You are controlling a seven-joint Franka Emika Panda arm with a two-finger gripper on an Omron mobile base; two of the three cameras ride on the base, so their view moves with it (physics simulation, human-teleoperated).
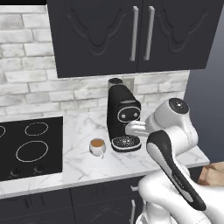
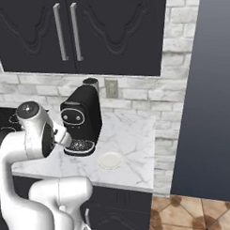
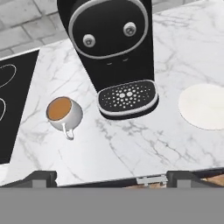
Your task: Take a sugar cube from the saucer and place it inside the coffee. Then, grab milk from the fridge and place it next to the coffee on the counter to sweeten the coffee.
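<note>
Dark cabinets and a pale brick wall are seen behind the counter [image 1: 87,164], a white marble worktop with grey veins, with a black hob [image 1: 26,146] set into it at the left. At the middle of the counter a black coffee machine [image 1: 124,118] stands, and the coffee [image 1: 97,146] sits just beside it on the hob side, its brown surface visible and its handle turned toward the counter's front edge. On the machine's other side the saucer [image 2: 110,160] lies flat, apart from the machine and well apart from the cup. No sugar cube can be made out on the saucer, and whether one is already in the cup cannot be told. The gripper [image 3: 112,177] is held above the counter's front edge, its jaws spread wide with nothing between them. The fridge and the milk are not identified from here. If the cube is judged to be in the cup, the step in hand is the fetching of the milk: the arm is best drawn back clear of the machine and cup before the base is driven, and the bare marble beside the cup kept in mind as the place for the carton.
</note>
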